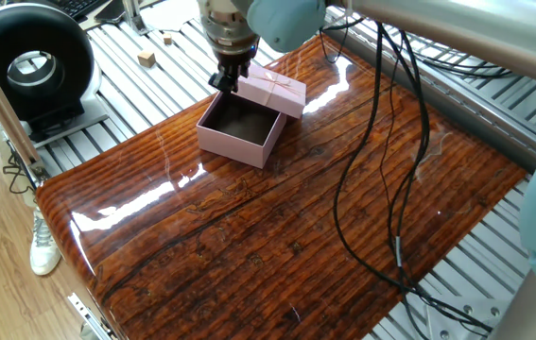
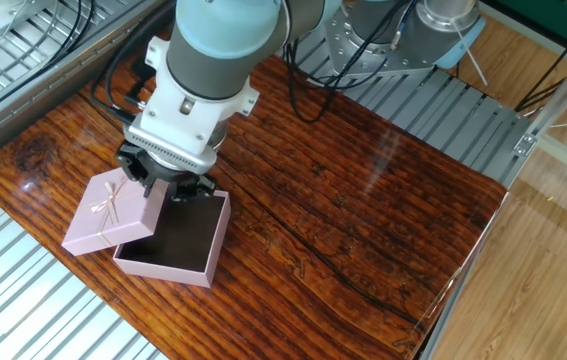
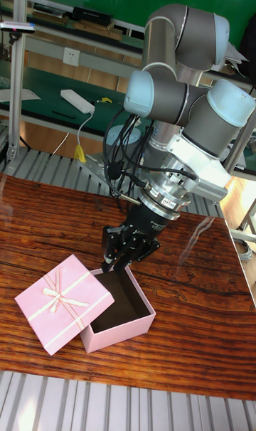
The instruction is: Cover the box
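The pale pink box (image 1: 249, 149) (image 2: 163, 270) (image 3: 121, 331) sits open on the wooden table, its dark inside showing. Its matching lid (image 1: 272, 90) (image 2: 108, 215) (image 3: 62, 299), with a ribbon bow on top, lies tilted, one edge resting on the box's rim and the rest beside it. My gripper (image 1: 227, 77) (image 2: 168, 185) (image 3: 121, 253) hangs just above the seam where lid and box meet. Its fingers are spread and hold nothing.
A black round device (image 1: 26, 61) stands off the table at one corner, with a small wooden block (image 1: 147, 59) on the ribbed metal nearby. Black cables (image 1: 390, 189) hang over the table's middle. Ribbed metal (image 2: 23, 300) surrounds the wooden top.
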{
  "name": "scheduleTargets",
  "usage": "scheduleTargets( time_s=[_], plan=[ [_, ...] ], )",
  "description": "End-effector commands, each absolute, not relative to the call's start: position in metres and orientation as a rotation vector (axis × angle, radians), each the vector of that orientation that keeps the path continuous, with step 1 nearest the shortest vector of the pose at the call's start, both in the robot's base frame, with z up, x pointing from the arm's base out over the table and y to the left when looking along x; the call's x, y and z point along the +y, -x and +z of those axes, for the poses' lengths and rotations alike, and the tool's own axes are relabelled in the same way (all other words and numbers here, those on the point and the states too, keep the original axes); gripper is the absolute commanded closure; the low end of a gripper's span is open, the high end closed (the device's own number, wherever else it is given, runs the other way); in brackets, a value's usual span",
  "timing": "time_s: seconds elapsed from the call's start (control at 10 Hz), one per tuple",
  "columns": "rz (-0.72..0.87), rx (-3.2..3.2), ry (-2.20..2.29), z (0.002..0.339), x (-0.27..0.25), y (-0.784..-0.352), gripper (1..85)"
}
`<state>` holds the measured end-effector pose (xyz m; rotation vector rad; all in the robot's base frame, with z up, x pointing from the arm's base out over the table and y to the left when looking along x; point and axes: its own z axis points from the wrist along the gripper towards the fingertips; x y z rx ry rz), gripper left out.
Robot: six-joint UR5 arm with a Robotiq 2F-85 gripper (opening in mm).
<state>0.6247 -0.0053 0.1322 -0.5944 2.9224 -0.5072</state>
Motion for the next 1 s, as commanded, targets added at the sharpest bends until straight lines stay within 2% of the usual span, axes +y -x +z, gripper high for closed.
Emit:
scheduleTargets(
  time_s=[0.0,0.4,0.8,0.9],
  plan=[
    [-0.420,2.911,0.594,0.129,0.008,-0.628,52.0],
    [-0.409,2.884,0.463,0.110,0.012,-0.650,50.0],
    [-0.470,2.916,0.443,0.108,0.003,-0.639,49.7],
    [-0.504,2.915,0.444,0.108,-0.001,-0.636,44.7]
  ],
)
